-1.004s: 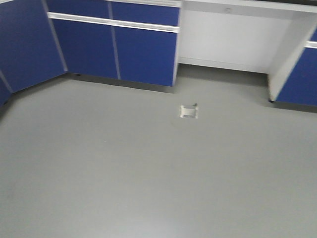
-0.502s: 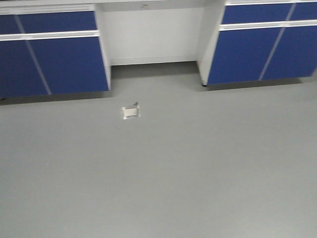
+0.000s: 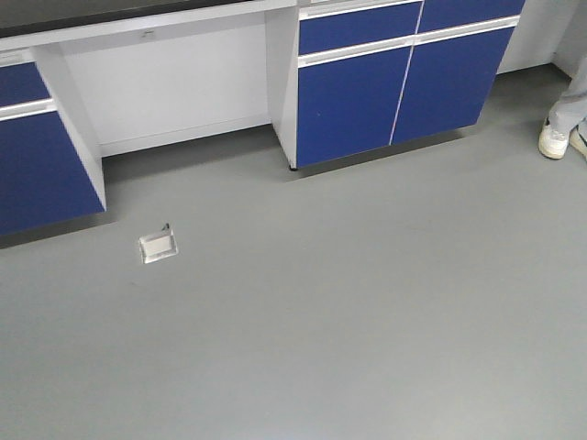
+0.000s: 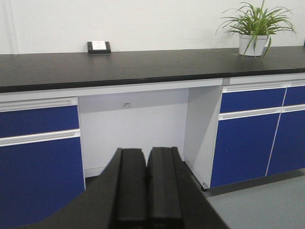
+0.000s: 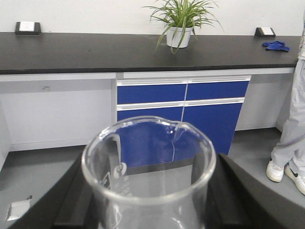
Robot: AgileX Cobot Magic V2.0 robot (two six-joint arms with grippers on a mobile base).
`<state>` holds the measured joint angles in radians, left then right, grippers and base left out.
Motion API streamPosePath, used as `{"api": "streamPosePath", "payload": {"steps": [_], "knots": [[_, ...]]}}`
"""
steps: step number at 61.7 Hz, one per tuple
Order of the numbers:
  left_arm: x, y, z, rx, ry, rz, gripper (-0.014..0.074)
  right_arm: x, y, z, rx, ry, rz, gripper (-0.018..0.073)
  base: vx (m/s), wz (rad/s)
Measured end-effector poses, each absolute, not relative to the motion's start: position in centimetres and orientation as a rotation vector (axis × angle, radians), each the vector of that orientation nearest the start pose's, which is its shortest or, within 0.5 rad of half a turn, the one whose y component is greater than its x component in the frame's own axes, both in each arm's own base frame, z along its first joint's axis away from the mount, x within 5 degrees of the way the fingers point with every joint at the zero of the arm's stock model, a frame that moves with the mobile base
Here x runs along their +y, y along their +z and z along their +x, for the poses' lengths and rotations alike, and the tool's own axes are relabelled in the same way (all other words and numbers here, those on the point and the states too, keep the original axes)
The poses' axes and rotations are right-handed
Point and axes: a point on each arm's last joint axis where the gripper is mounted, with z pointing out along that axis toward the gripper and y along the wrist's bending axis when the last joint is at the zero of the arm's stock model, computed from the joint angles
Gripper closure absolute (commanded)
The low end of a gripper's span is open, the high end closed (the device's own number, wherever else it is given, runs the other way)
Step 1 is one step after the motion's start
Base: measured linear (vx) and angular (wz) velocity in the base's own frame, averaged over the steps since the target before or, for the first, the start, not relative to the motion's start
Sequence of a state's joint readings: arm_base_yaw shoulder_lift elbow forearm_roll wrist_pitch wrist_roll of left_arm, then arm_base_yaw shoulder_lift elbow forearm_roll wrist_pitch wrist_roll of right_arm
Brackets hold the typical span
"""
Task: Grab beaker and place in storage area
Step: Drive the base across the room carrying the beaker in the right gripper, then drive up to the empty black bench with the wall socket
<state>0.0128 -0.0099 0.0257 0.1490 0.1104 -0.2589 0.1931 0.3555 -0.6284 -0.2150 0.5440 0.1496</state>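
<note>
The beaker [image 5: 148, 200], clear glass with a flared rim and pour lip, stands upright between the black fingers of my right gripper [image 5: 150, 164], which is shut on it. It shows only in the right wrist view. The storage area, a long matte-black benchtop [image 5: 86, 52] with a white socket box [image 5: 27, 27], runs across the back above white and blue cabinets. The same benchtop [image 4: 143, 64] and socket box [image 4: 98, 46] appear in the left wrist view. My left gripper [image 4: 146, 153] is shut with nothing in it, its pads pressed together. Neither arm shows in the front view.
A potted plant [image 5: 178, 28] stands on the benchtop, with a blue cloth [image 5: 275, 46] and a second socket box [image 5: 265, 32] further right. A person's legs [image 5: 290, 133] are at the right, both shoes [image 3: 555, 139] on the grey floor. A metal floor plate [image 3: 158, 246] lies before the blue cabinets [image 3: 385, 87].
The front view has swung right: cabinets, knee space and floor plate slid left in the frame, and a person's shoes have come into view at the right edge.
</note>
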Motion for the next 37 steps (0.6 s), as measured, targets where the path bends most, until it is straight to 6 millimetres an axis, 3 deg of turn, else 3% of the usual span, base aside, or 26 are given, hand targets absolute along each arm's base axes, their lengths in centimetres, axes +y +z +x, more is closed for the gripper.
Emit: {"api": "streamPosePath", "payload": {"steps": [37], "knots": [[0.22,19.51,5.67,1.605,-0.063,-0.112,0.0605,0.24,35.08,6.47,1.737,0.019,-0.117,0.0562,0.40,0.09]]}}
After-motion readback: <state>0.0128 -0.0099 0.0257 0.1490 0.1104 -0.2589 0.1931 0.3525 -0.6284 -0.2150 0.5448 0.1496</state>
